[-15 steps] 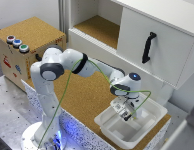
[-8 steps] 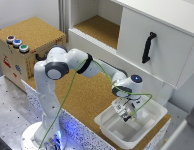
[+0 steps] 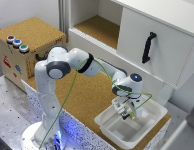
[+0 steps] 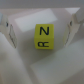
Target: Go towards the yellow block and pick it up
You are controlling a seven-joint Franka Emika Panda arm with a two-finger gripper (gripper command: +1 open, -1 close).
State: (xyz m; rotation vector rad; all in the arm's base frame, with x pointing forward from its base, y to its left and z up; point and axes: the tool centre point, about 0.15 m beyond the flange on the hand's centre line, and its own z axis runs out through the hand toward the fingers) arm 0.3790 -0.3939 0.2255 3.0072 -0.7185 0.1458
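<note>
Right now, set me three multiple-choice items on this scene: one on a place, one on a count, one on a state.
1. Where does the yellow block lie?
A. in the white tray
B. on the cork-topped box
C. in the open cabinet

2. How many round buttons sit on the box at the exterior view's left?
A. one
B. three
C. five

3. How does the pincer stand?
A. shut on the block
B. open, fingers on either side of the block
C. far from the tray

Key: 1 A, the wrist view shows the block on the tray's white floor. 2 B, red, blue and green buttons show. 3 B, the fingers stand apart from the block, not touching it.
</note>
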